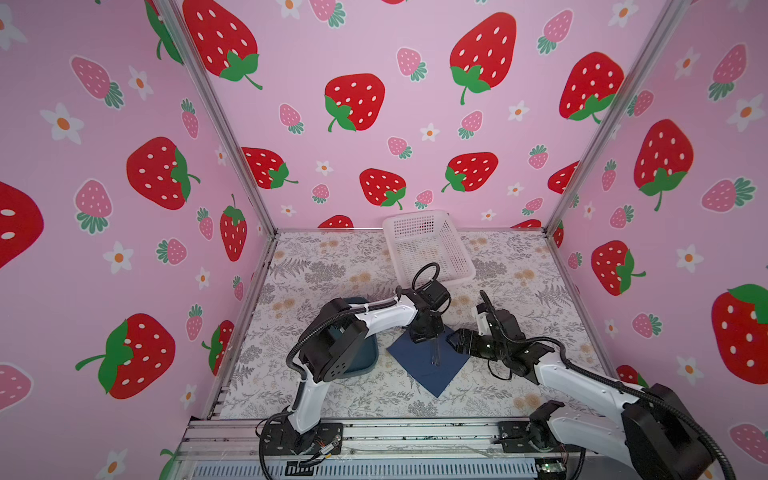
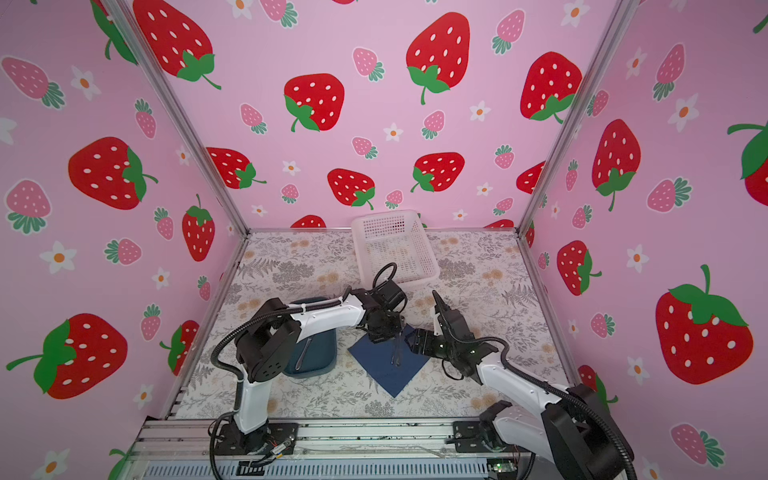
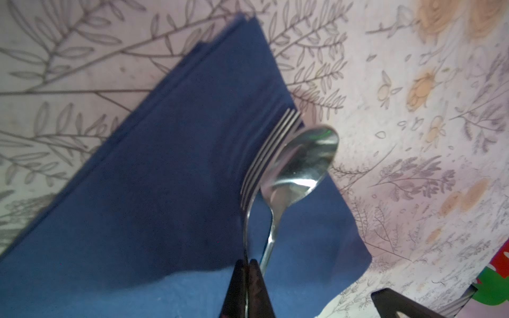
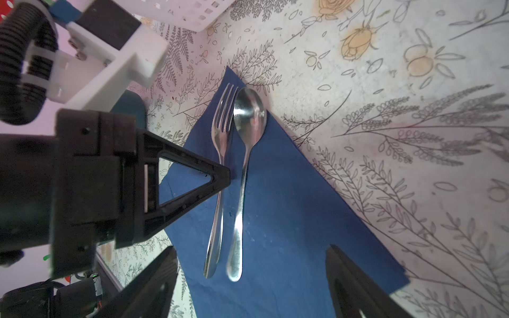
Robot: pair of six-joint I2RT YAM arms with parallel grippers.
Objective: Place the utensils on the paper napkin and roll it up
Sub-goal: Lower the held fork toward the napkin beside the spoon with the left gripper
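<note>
The dark blue napkin (image 1: 432, 372) lies flat on the flowered table (image 1: 332, 266), turned like a diamond, in the front middle of both top views. A teal tray (image 2: 325, 353) sits just to its left and a white basket (image 1: 415, 216) stands well behind it, against the back wall.

The fork (image 4: 216, 220) and the spoon (image 4: 242, 192) lie on the napkin side by side, close together. Their heads point the same way, toward one corner of the sheet. The spoon's bowl reaches the napkin's edge.

The left gripper (image 3: 247, 265) is down over the napkin with its jaws closed. In the left wrist view the fork's handle runs straight in between its black fingers (image 3: 234, 291), so it is gripping the fork. The spoon's handle passes just beside them.

The right gripper (image 1: 458, 341) sits low at the napkin's right corner. Its jaws are wide open and hold nothing, with the napkin and both handle ends showing between its fingers (image 4: 154, 286).

A third slim silver utensil (image 2: 303, 353) lies in the tray, too small to tell which kind it is
</note>
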